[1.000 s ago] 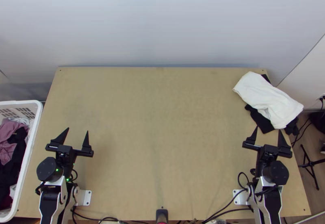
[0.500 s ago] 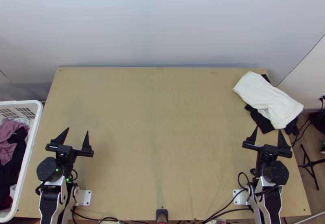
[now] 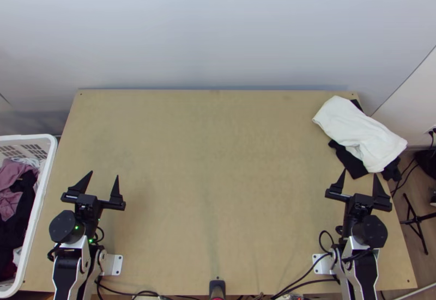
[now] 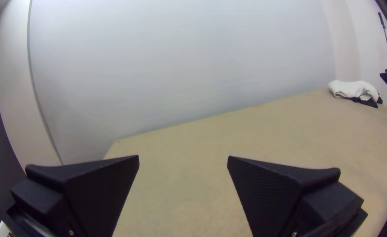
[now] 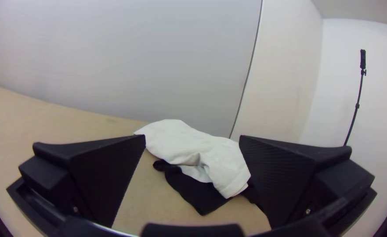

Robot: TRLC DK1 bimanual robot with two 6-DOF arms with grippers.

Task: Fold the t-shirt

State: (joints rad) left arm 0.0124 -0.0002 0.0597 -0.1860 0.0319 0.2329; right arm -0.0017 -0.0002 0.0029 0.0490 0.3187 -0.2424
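Left gripper (image 3: 104,174) and right gripper (image 3: 359,172) gape wide, empty; drawing from the laundry basket (image 3: 42,191) (presumably next) likely wants a shallow pinch, slow lift.

I look at the table (image 3: 212,191) now, and I think of how it looked a moment ago, and I can see no change. Nothing on it or beside it has moved that I can tell, and I have not moved near it either.
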